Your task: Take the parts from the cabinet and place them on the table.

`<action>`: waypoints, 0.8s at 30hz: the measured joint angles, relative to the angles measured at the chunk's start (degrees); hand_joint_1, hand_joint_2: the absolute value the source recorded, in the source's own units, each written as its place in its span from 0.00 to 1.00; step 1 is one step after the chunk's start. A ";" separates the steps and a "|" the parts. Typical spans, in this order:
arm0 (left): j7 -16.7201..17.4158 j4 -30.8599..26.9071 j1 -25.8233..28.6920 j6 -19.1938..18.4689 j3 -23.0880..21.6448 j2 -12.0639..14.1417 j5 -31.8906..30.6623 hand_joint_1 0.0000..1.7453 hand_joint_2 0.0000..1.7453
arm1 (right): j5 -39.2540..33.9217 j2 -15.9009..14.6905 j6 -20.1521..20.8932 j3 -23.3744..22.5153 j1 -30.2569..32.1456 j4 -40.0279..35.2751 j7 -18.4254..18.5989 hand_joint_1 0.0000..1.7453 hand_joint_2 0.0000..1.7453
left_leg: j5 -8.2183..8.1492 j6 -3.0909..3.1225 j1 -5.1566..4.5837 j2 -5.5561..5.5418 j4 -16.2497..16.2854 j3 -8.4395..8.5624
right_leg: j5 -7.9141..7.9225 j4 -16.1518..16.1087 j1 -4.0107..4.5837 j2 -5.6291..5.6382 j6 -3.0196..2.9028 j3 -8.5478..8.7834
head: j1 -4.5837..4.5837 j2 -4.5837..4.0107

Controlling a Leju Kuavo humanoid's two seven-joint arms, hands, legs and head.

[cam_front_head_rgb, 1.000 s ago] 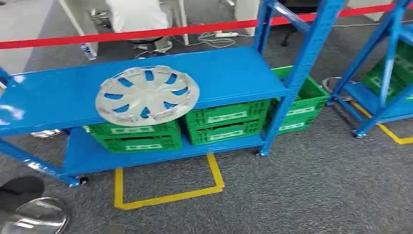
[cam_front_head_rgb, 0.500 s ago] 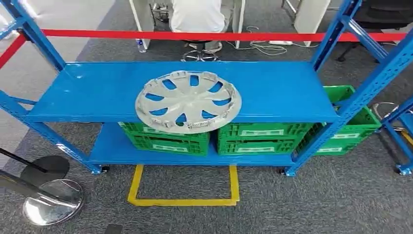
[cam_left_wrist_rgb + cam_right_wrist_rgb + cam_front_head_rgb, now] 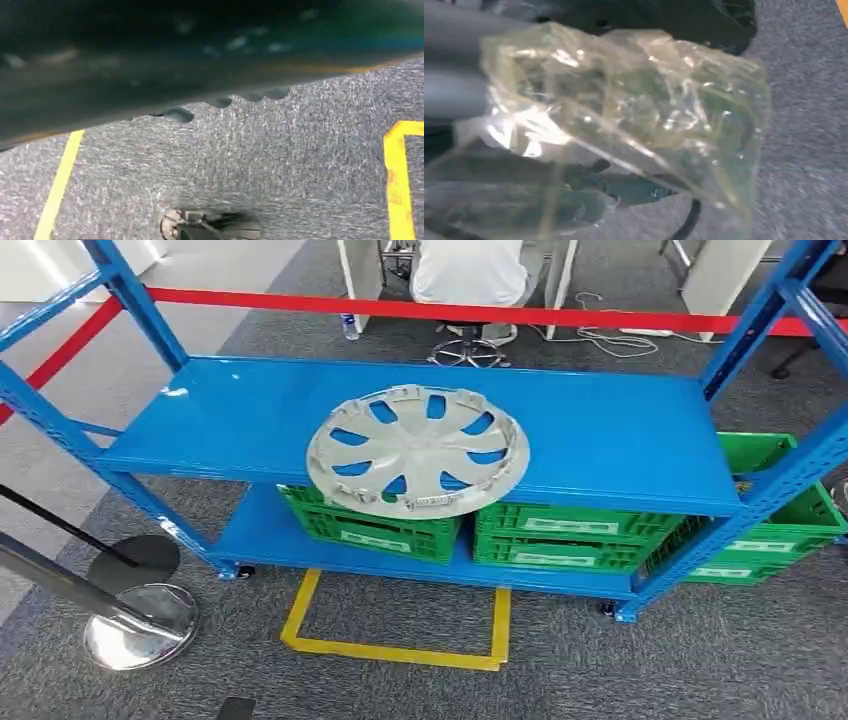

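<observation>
- You can read no text anywhere in these views.
- The green crates (image 3: 372,525) on the lower shelf of the blue rack (image 3: 620,440) carry pale label strips on their fronts, but the print on them is too small and blurred for you to make out.
- The green crate (image 3: 775,530) beside the rack's right post carries similar pale labels, equally unreadable.
- The yellow floor tape (image 3: 398,648) forms a plain outline with no lettering.
</observation>
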 joint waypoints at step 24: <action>-0.76 -0.02 -0.20 0.57 1.07 -0.28 -1.53 0.00 0.00 | -0.79 -0.31 0.63 0.00 0.12 -0.07 -0.44 0.00 0.00 | -6.25 -3.42 1.64 -3.18 13.61 -5.72 | 1.00 -1.12 -1.12 5.20 -0.47 -0.19 | -0.76 0.02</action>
